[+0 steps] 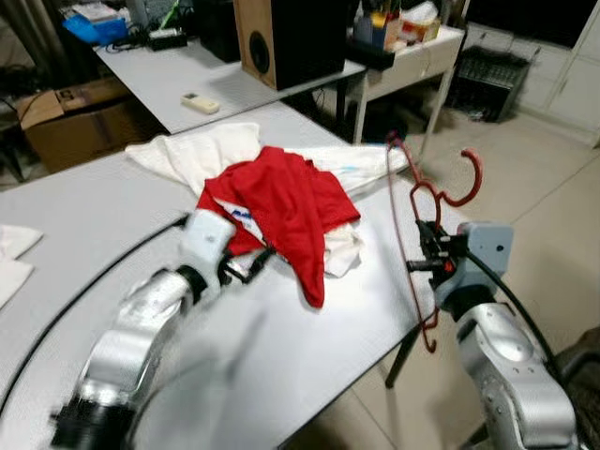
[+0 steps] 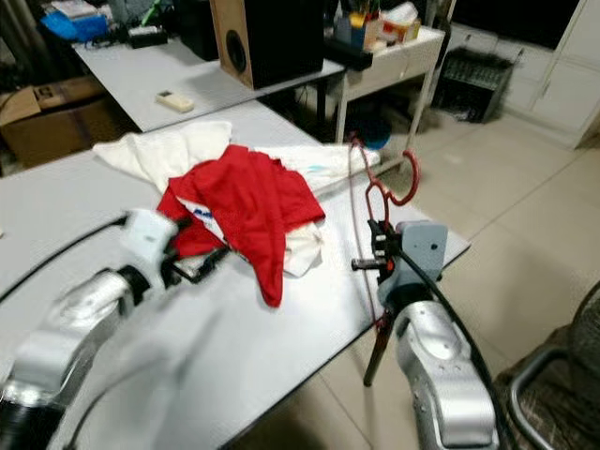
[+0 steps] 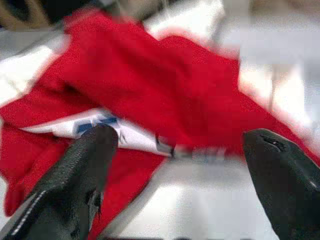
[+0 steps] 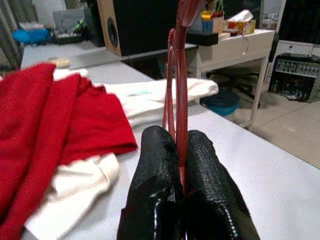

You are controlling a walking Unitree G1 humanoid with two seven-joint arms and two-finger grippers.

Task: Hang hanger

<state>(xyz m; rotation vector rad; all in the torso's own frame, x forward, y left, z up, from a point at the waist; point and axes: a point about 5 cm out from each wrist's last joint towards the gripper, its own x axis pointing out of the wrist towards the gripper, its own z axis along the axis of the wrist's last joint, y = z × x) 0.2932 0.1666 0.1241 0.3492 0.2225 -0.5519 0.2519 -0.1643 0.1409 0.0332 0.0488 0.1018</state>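
Observation:
A dark red hanger (image 1: 412, 202) stands upright off the table's right edge, hook up, with my right gripper (image 1: 424, 255) shut on its neck; the pinched wire (image 4: 181, 100) runs up between the fingers (image 4: 155, 170). A red shirt (image 1: 286, 202) lies crumpled on white cloth in the middle of the grey table (image 1: 309, 356). My left gripper (image 1: 251, 267) moves low over the table at the shirt's near edge, its fingers (image 3: 87, 165) spread open just short of the red fabric (image 3: 165, 85).
White garments (image 1: 202, 150) spread behind the shirt. A second desk carries a wooden speaker (image 1: 281, 37) and a remote (image 1: 200, 103). A cardboard box (image 1: 75, 117) sits at far left. A black cable (image 1: 103, 272) crosses the table.

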